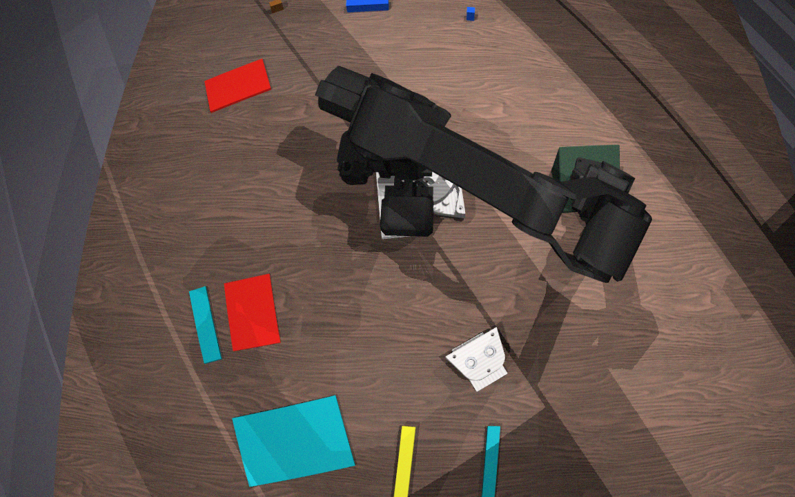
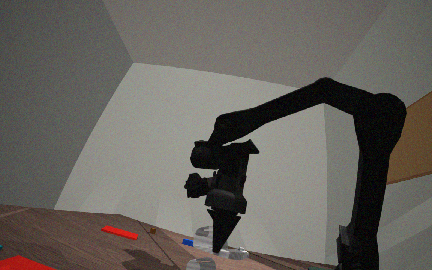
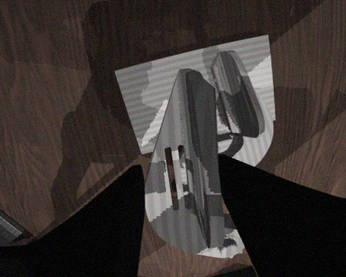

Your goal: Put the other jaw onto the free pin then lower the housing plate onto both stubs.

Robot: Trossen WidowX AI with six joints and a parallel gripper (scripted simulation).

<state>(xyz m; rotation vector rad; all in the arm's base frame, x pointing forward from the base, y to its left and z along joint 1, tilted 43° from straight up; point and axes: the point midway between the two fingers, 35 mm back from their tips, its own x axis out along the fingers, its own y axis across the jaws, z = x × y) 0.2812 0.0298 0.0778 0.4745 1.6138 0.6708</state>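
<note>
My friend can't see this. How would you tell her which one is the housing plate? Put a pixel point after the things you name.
Find the big black arm (image 1: 480,166) (image 2: 278,107), then look in the top view at the table below its middle. The housing plate (image 1: 478,359) lies there by itself, small and white, with two round rings on it. The coloured blocks nearby have no rings, and the other white parts are up at the arm's jaws.

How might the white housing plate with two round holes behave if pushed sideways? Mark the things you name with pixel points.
The white housing plate (image 1: 473,363) would probably slide rather than roll, given its flat, angular outline. It looks stiff, with crisp, straight edges.
</note>
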